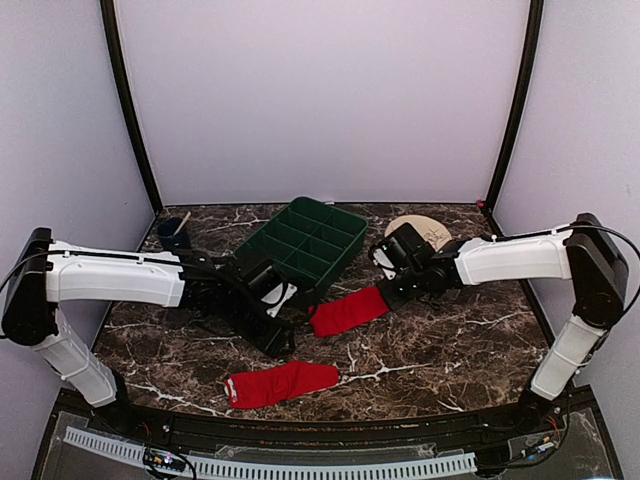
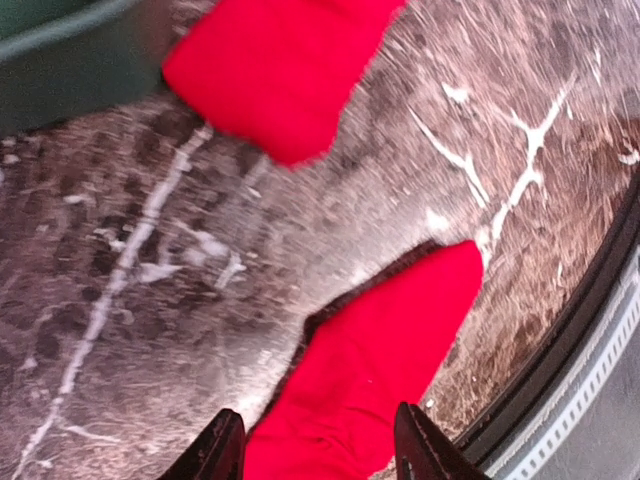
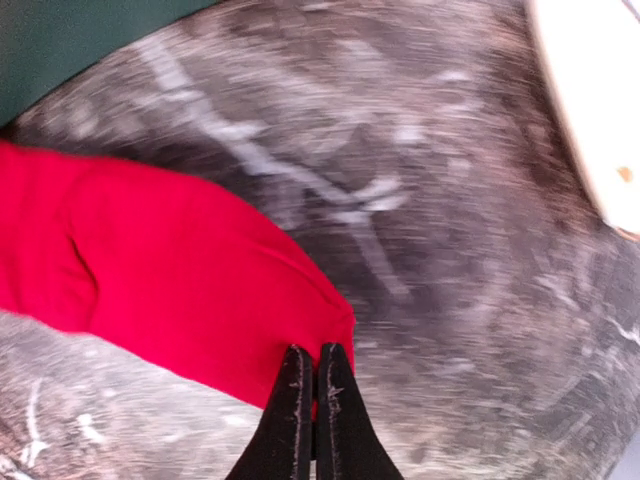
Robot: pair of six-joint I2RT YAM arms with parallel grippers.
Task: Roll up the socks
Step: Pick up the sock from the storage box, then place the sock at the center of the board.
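The right fingers (image 3: 315, 420) are pressed together on the corner of one red sock (image 3: 180, 270) at their tips, likely to move it away, while the left fingers (image 2: 418, 445) hang spread above the other sock (image 2: 380, 350), lying flat on the desk (image 2: 130, 320) between and beyond them.

Two matching robot arms. The left arm (image 1: 115, 278) has smooth, rounded white shells on its links, joined by a bulky black elbow (image 1: 25, 290). A thin black cable (image 1: 120, 257) runs along the top of its long link. The right arm (image 1: 510, 258) has the same white shells and a black elbow, with a thin black cable looping outside it. Both wrists are black. The left gripper (image 2: 318, 415) and right gripper (image 3: 313, 352) have matt black, tapering fingers.
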